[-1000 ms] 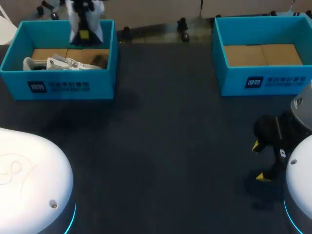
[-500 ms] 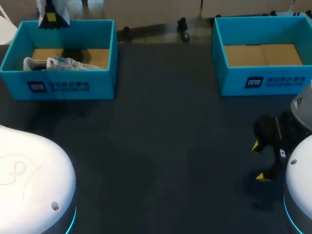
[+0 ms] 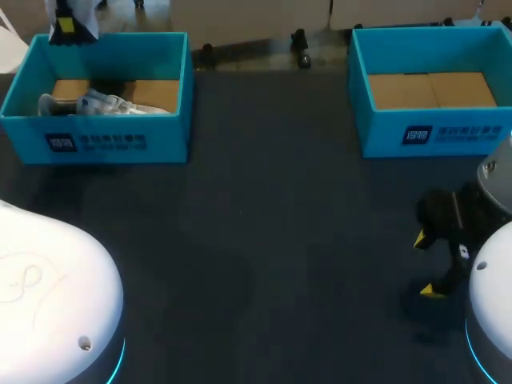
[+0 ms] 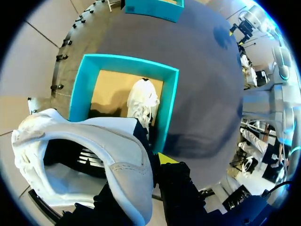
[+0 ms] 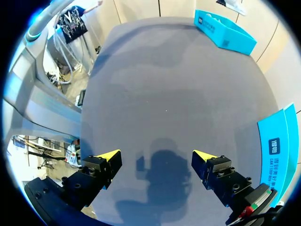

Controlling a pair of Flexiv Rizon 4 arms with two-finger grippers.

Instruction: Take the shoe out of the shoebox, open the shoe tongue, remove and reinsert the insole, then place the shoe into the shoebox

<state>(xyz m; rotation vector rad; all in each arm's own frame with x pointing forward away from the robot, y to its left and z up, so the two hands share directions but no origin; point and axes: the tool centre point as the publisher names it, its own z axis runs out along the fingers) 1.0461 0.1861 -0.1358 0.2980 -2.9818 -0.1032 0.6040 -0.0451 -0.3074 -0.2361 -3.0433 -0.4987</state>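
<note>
Upper left, the left pincer (image 3: pixel 66 26) is clamped on the shoe (image 4: pixel 80 129) by its thin rim. That hold may slip, dropping it into the shoebox (image 3: pixel 112 140). The right pincer (image 3: pixel 426 264) stands apart.

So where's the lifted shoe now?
In the head view's top left, the left gripper holds the shoe above the left shoebox; another shoe lies inside.

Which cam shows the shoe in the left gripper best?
Left wrist view: the held shoe fills the foreground, opening plainly visible. Head view catches only a white sliver at the far edge; right wrist view shows just a bit of it.
</note>
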